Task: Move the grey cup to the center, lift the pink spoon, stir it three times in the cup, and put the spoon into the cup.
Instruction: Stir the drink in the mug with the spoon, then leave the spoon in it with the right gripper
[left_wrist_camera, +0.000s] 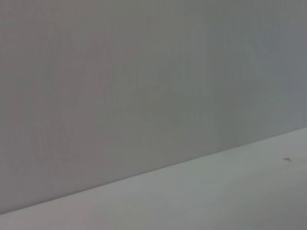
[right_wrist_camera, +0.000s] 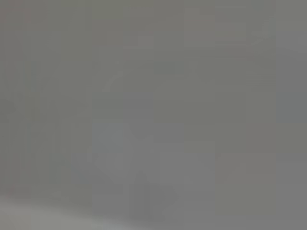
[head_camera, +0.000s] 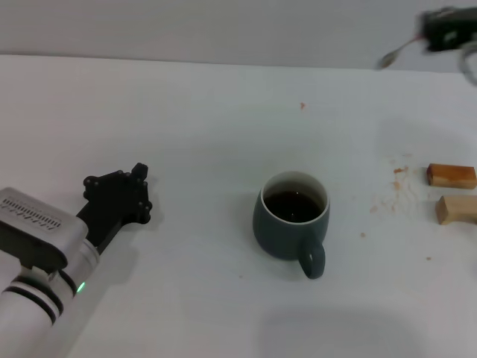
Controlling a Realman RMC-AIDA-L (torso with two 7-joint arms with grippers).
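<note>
step: spoon lifted | right gripper (head_camera: 440, 33) grips pink spoon (head_camera: 395, 54), 2 o'clock | left gripper (head_camera: 119, 195) jaws unclear | next: bring spoon to grey cup (head_camera: 292, 221)

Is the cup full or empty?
Partly full: the upright cup holds dark liquid, its surface below the rim with white inner wall showing above it.

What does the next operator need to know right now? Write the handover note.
Left hand: resting low on the table, left of the grey cup, holding nothing.
Right hand: raised at the far right, gripping the pink spoon by its handle, bowl pointing toward the cup.
Cup: upright mid-table, dark liquid inside, handle toward the robot.
Done: cup centred, spoon lifted.
Left: stir three times, put spoon in cup.
</note>
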